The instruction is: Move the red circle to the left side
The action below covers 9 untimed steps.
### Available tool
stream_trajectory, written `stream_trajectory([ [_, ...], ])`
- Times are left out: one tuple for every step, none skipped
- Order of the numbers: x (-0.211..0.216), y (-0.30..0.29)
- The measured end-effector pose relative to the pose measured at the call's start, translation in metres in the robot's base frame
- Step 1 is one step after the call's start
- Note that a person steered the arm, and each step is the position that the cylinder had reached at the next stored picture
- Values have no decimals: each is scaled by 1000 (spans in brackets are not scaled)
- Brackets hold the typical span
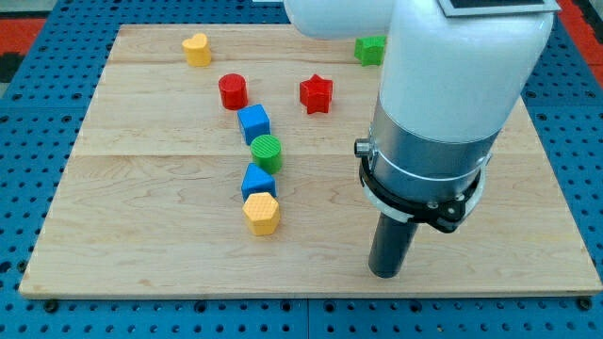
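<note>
Nearest you, my tip (387,274) rests on the wooden board (141,217), gripperless, well right of the red circle (233,91); no writing is readable.

A red circle (233,91) and a red star (317,94) are showing the same bright red. A yellow heart-like block (196,48) and a yellow hexagon (262,214) are glowing warm yellow. A blue cube (253,123) and another blue block (257,182) are flanking a ridged green cylinder (267,152). A green block (369,50), possibly a star, is showing far back. The board (141,188) is displaying pale wood grain; the surrounding table (38,320) is showing blue with dark holes. My tip (387,274) is looking dark, the arm (452,85) white and grey.
</note>
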State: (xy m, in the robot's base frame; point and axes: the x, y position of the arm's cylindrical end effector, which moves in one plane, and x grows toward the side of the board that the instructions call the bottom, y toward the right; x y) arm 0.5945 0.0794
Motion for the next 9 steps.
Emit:
stream_trajectory([
  [0, 0],
  [0, 0],
  [-49, -3],
  [-118, -4],
  [-128, -5],
  [-132, -14],
  [-150, -34],
  [-177, -51],
  [-186, -94],
])
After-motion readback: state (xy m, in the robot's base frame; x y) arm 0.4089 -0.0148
